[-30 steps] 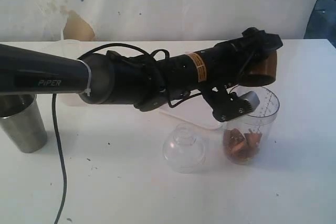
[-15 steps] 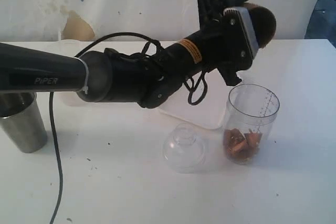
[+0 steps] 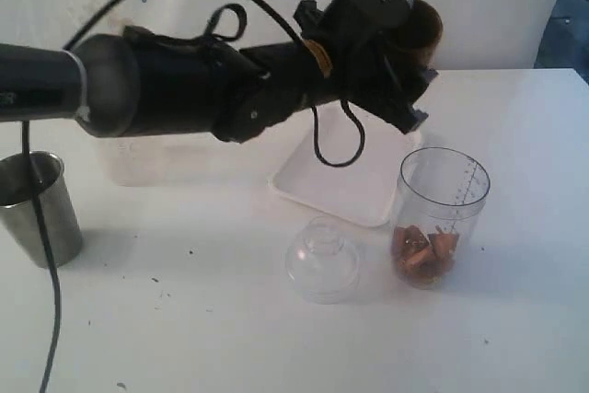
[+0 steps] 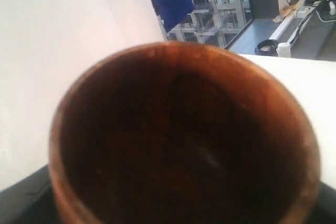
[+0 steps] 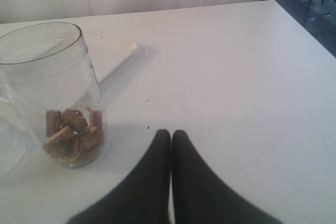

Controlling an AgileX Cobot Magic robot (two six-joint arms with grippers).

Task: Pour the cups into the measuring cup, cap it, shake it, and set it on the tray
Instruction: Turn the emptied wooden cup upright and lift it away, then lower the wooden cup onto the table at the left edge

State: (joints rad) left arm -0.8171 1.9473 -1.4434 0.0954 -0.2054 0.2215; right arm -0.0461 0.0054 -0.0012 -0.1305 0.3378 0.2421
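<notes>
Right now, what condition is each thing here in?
Brown cup: held aloft in left gripper, looks empty.
Measuring cup: upright, uncapped, brown pieces at bottom.
Dome lid: off, on the table beside it.
Steel tumbler: standing upright.
Tray: flat on table.
Right gripper: shut, holding nothing.

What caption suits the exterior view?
Left gripper holds the brown cup aloft; brown pieces lie in the measuring cup, beside the dome lid and tray.
</notes>
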